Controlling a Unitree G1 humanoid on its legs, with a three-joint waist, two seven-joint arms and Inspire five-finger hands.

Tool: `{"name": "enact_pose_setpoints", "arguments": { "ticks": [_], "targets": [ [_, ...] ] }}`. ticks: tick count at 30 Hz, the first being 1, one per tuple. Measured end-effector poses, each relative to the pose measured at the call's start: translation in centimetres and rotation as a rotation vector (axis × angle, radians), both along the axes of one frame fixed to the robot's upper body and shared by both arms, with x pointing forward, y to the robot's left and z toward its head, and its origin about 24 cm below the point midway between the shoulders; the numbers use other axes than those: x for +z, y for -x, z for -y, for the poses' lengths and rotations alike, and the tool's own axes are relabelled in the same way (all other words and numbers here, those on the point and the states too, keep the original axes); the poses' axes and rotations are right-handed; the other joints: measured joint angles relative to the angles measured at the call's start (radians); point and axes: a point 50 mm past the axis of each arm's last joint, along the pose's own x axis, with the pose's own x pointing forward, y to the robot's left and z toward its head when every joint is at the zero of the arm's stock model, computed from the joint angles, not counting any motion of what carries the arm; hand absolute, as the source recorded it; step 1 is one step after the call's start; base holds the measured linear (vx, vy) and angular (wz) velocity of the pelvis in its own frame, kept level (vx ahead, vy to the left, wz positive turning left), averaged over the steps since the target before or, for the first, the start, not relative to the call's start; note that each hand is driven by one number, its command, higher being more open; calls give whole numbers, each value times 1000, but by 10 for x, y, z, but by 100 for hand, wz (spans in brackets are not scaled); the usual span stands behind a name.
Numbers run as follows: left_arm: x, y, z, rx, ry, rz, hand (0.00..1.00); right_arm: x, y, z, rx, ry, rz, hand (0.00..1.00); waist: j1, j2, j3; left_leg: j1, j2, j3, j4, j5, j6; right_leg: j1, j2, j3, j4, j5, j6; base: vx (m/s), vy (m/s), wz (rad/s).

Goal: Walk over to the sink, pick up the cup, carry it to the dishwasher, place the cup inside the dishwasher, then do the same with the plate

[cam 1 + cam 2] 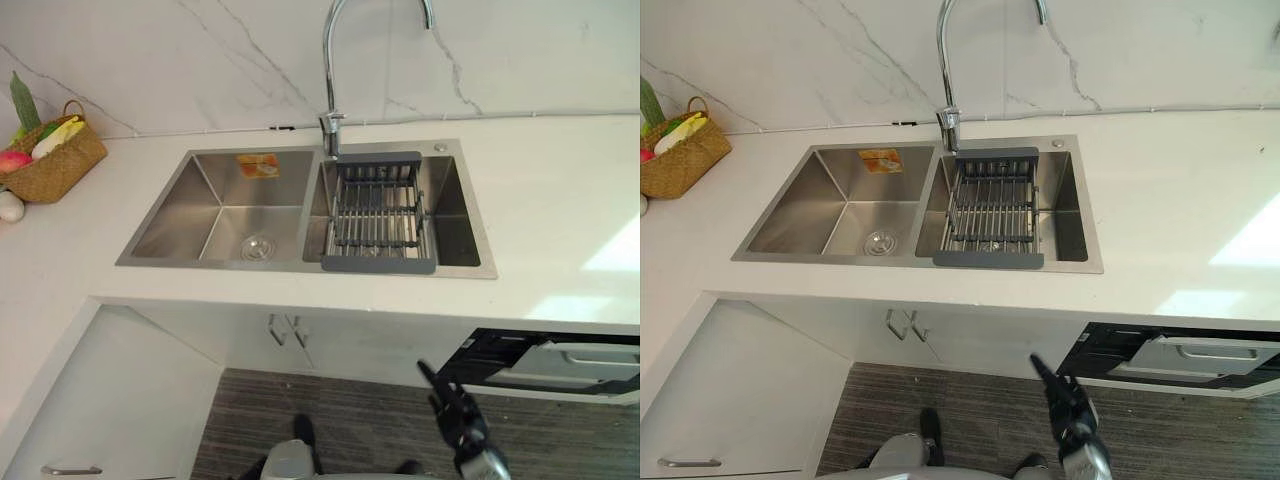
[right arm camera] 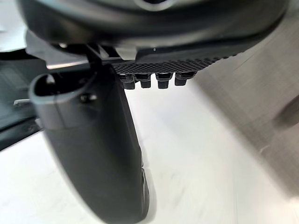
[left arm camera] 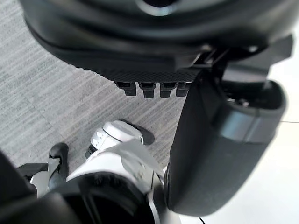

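Sink (image 1: 225, 215): you see both basins and the rack (image 1: 378, 212) bare, well ahead of your fingers; no cup or plate there.
Dishwasher (image 1: 560, 362): open beside right hand (image 1: 455, 415).
Fingers: both hands, left hand (image 3: 154, 70) included, hang relaxed and straight, carrying nothing.

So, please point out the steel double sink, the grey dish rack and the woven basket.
steel double sink (image 1: 222, 215): left eye view, left basin's wall.
grey dish rack (image 1: 378, 262): left eye view, front edge.
woven basket (image 1: 55, 170): left eye view, side.
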Motion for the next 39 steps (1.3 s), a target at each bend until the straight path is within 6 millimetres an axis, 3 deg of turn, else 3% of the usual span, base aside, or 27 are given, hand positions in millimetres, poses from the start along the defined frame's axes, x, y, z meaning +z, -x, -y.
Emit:
{"name": "enact_pose_setpoints", "arguments": {
  "ticks": [4, 7, 9, 13, 20, 27, 29, 32, 33, 34, 35, 36, 37, 39],
  "targets": [
    [1, -11, -1, 9, 11, 27, 100, -7, 34, 4, 13, 84, -124, 100, -14, -33, -5, 45, -2, 71, -5, -2, 4, 1, -17, 57, 19, -8, -5, 197, 38, -38],
    [2, -29, -2, -3, 29, 67, 100, -9, 45, 7, 36, 120, -175, 100, -38, -59, -7, 72, 5, 115, -4, -3, 2, 4, -15, 95, 18, -11, -9, 84, 3, -37],
    [3, -28, -7, 25, 42, 70, 100, -10, 50, 6, 62, 121, -189, 100, -47, -72, -3, 88, 8, 143, -2, -4, 1, 13, -14, 111, 17, -11, -9, 28, 6, -30],
    [2, -21, -8, 63, 77, 73, 100, -16, 59, 1, 127, 49, -260, 100, -51, -77, -3, 99, 12, 149, -3, -4, 2, 12, -12, 117, 17, -9, -11, -31, 30, -5],
    [2, -21, -5, 4, 79, 68, 100, -17, 51, 2, 205, 38, -318, 100, -41, -77, -4, 93, 6, 147, -6, -19, 5, 11, -12, 119, -4, -8, -2, -66, 62, 2],
    [0, -17, -1, -81, 87, 29, 100, -20, 59, 2, 200, 40, -427, 100, -41, -82, -35, 85, -39, 133, -39, -31, 23, 11, -42, 100, -23, 6, 21, 47, 85, 9],
    [0, -18, -1, -114, 88, 16, 100, -21, 63, 1, 174, 25, -442, 100, -41, -89, -40, 90, -59, 113, -40, -39, 35, 6, -76, 83, 32, -5, 28, 123, 96, 32],
    [1, -20, -5, -145, 100, -7, 100, -21, 62, -1, 128, 10, -438, 100, -38, -114, -55, 94, -117, 73, -53, -56, 57, -47, -194, 62, 247, -114, 78, 188, 121, 44],
    [1, -18, -9, -138, 113, -30, 100, -21, 64, -2, 107, 8, -441, 100, -38, -135, -64, 104, -148, 54, -72, -62, 63, -65, -254, 71, 364, -142, 78, 233, 115, 54],
    [0, -15, -9, -132, 137, -57, 100, -21, 62, -2, 86, 7, -433, 100, -42, -138, -62, 120, -169, 25, -76, -69, 73, -100, -302, 130, 495, -141, 59, 231, 123, 60],
    [0, -15, -9, -131, 148, -65, 100, -21, 61, -1, 82, 13, -426, 100, -44, -140, -62, 127, -177, 11, -75, -73, 78, -118, -314, 180, 551, -132, 46, 207, 85, 80],
    [1, -15, -11, -135, 149, -70, 100, -21, 58, -2, 75, 9, -414, 100, -52, -146, -59, 148, -176, -29, -76, -77, 86, -151, -326, 266, 645, -107, 10, 222, 14, 92],
    [1, -18, -14, -140, 139, -71, 100, -21, 55, -5, 61, -5, -401, 100, -60, -135, -58, 155, -162, -69, -69, -81, 97, -164, -302, 316, 655, -159, 24, 220, -29, 93],
    [2, -21, -17, -140, 121, -74, 100, -21, 53, -7, 38, -29, -387, 100, -59, -135, -45, 164, -132, -106, -62, -93, 84, -196, -247, 363, 599, -198, 32, 137, -48, 62]
  ]
}}
